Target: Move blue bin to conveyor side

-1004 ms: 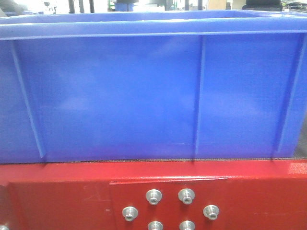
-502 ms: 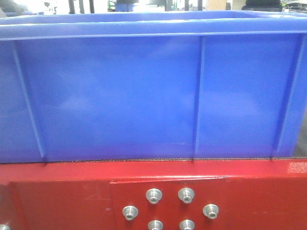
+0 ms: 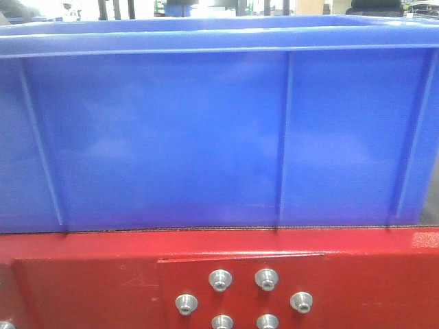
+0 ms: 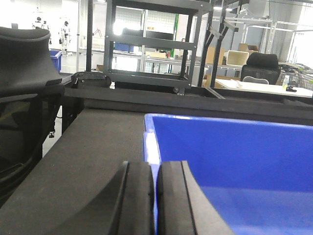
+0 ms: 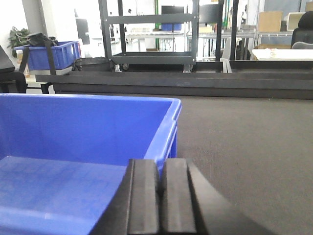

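The blue bin (image 3: 206,137) looked stiff, light for its bulk because it appeared empty, and slick on its smooth walls, so the thick rolled rim at either end seemed the surest place to take hold, one tool per side. It was a large bright-blue plastic tote with thin upright ribs, and it filled the front view. It sat on the dark belt (image 5: 254,147), its near wall right at the red frame (image 3: 82,274) with the silver bolts (image 3: 243,301), so it seemed already at the conveyor's edge.

The left tool (image 4: 155,196) was pressed together at the bin's left rim, a strip of blue showing between its fingers; whether it pinched the rim I cannot tell. The right tool (image 5: 160,196) was likewise pressed together at the right rim, with the same doubt. Beyond stood a black chair (image 4: 24,73) and dark metal racks (image 5: 146,34).
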Robot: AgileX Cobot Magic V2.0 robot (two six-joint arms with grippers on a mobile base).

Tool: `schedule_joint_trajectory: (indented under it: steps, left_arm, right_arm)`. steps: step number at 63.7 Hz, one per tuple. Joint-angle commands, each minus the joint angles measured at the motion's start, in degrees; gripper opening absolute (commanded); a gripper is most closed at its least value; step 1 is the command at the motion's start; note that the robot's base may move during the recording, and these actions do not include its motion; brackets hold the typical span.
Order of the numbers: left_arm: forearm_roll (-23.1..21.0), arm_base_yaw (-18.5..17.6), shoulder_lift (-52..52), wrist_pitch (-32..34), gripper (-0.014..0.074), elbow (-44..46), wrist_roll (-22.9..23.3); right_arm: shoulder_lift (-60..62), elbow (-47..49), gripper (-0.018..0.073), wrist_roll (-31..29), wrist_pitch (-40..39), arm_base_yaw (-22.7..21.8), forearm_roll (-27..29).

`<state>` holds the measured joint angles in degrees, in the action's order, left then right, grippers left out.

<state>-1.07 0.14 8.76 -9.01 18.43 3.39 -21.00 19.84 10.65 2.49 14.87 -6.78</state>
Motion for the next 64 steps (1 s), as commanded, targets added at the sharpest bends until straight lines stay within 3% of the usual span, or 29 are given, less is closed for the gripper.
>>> schedule_joint_trajectory:
  steps: [1,8,58,62,64]
  left_arm:
    - [0.17,0.17,-3.60,-3.43,0.0012,-1.25,0.22]
    - [0.17,0.17,-6.71,-6.02,0.0012,-1.74,0.22]
    - [0.17,0.17,-7.93,-5.03,0.0012,-1.74,0.22]
    - [0.17,0.17,-7.93,-5.03,0.0012,-1.74,0.22]
    - [0.17,0.17,-7.93,-5.03,0.0012,-1.74,0.22]
  right_arm:
    - [3.40,-2.66,-0.0043,-0.27,-1.67,-0.34,-0.68]
    - [6.31,-3.96,-0.0043,-0.27,-0.75,-0.34,-0.68]
    - [7.33,-3.96,-0.0046,-0.27,-1.85,-0.34,-0.58]
    - [7.33,-4.24,-0.0069,-3.12,-0.59,-0.62,1.48]
    - [7.61,-4.80,-0.0085,-7.24,-0.32,-1.13,5.53]
